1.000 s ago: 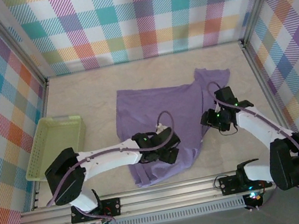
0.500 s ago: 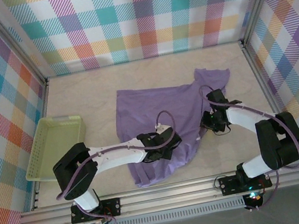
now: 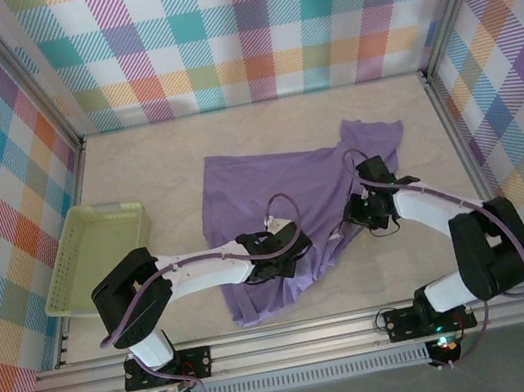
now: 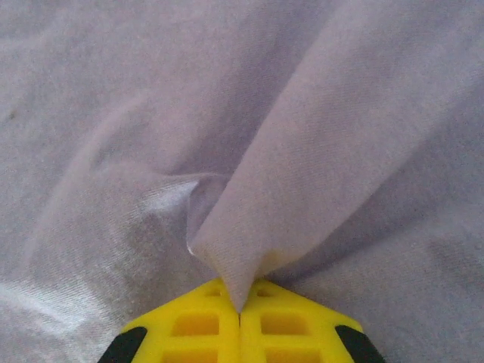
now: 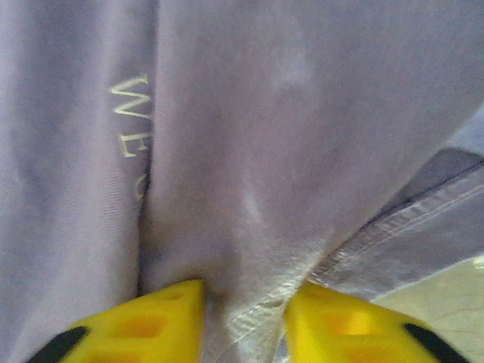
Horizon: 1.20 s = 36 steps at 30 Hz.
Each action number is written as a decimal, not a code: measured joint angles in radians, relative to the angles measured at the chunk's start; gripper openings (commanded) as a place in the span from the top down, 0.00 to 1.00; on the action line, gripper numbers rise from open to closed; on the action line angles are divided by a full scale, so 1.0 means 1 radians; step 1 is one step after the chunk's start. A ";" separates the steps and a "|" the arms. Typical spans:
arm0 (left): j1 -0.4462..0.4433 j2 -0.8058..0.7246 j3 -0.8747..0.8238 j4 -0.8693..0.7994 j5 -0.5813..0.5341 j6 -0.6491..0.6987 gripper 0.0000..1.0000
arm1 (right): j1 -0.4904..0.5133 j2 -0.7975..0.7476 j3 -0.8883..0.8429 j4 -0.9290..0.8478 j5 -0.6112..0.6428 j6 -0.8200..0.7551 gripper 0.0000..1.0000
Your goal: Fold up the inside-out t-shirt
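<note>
1. Lying rumpled mid-bench on the pale, marbled bench (image 3: 153, 154): the lavender-purple soft-fabric inside-out t-shirt (image 3: 271, 189), stretching from its near-left hem toward the far-right sleeve.
2. Clenching the left tool (image 4: 240, 302) fully on a raised ridge of cloth at the shirt's near part, most of the fabric spreading beyond it toward the far side.
3. Grasping a bunched, stitched edge at the shirt's right side with the right tool (image 5: 243, 302), its yellow fingers (image 5: 159, 321) parted only by the cloth between them, bare bench showing just beside.
4. Judging the coming fold as turning on both holds lifting together across the long axis.
5. Sitting well apart at the left: a pale green rectangular plastic basket (image 3: 100, 255), blocking nothing.
</note>
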 measured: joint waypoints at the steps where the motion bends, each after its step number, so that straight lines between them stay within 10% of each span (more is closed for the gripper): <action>1: 0.001 0.000 -0.003 0.001 0.000 -0.001 0.93 | 0.001 0.011 0.002 -0.002 0.002 0.000 0.90; 20: 0.228 -0.240 -0.136 0.010 -0.052 0.068 1.00 | -0.115 -0.235 0.214 -0.268 0.196 -0.096 1.00; 23: 0.241 -0.233 -0.130 0.014 -0.048 0.094 0.99 | -0.115 -0.187 0.262 -0.264 0.177 -0.124 0.69; 27: 0.248 -0.158 -0.087 -0.023 -0.056 0.108 0.78 | -0.084 -0.114 0.277 -0.231 0.127 -0.157 0.39; 36: 0.247 -0.167 -0.079 -0.122 -0.085 0.068 0.35 | 0.199 -0.223 0.051 -0.130 0.011 -0.163 0.37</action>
